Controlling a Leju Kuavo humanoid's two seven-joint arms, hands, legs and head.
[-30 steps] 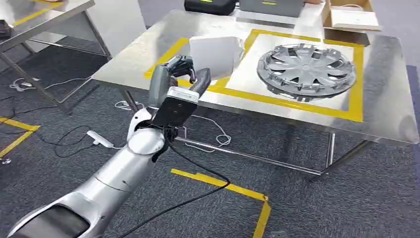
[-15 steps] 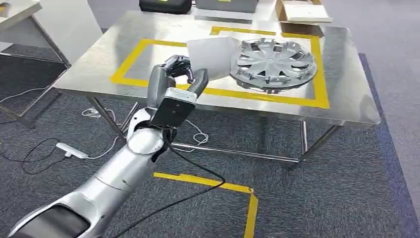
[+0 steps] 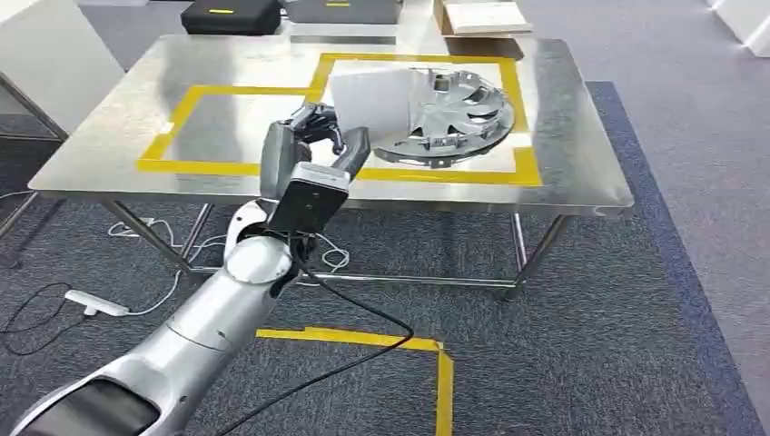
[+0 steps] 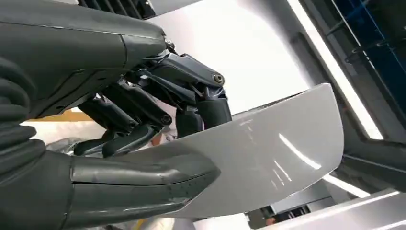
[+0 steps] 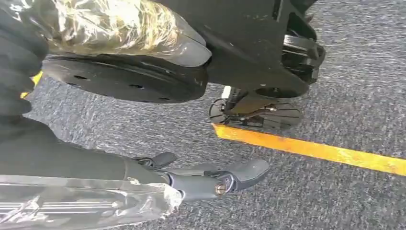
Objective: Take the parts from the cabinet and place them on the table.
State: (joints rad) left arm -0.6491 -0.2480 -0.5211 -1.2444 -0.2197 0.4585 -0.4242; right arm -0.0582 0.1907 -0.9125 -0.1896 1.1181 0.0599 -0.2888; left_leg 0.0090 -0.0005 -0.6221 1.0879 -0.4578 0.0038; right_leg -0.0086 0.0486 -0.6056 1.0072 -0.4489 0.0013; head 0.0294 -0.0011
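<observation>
My left hand (image 3: 320,138) pinches a pale grey panel (image 3: 374,100) between thumb and fingers, arm raised toward the steel surface (image 3: 118,127), w/ the panel up in the air, not yet set down. From the head view the panel overlaps a silver hubcap (image 3: 459,113) already lying inside the right yellow-taped box (image 3: 520,109); the left taped box (image 3: 172,136) sits beside it. Wrist view: thumb (image 4: 143,184) under the panel (image 4: 268,153), dark fingers (image 4: 201,103) on top near one edge, most of the sheet sticking out past the grip.

Right hand (image 5: 210,179) hangs low over grey carpet, fingers loosely apart, holding nothing.

Risks, as I judge them: grip is at the edge only, so the glossy panel could pivot or slip out if the arm jolts. Lowered where it hangs, it may land on the hubcap instead of bare surface, then slide. I look to be standing off from the surface, so a drop-off short of the edge would put the part on the floor.
</observation>
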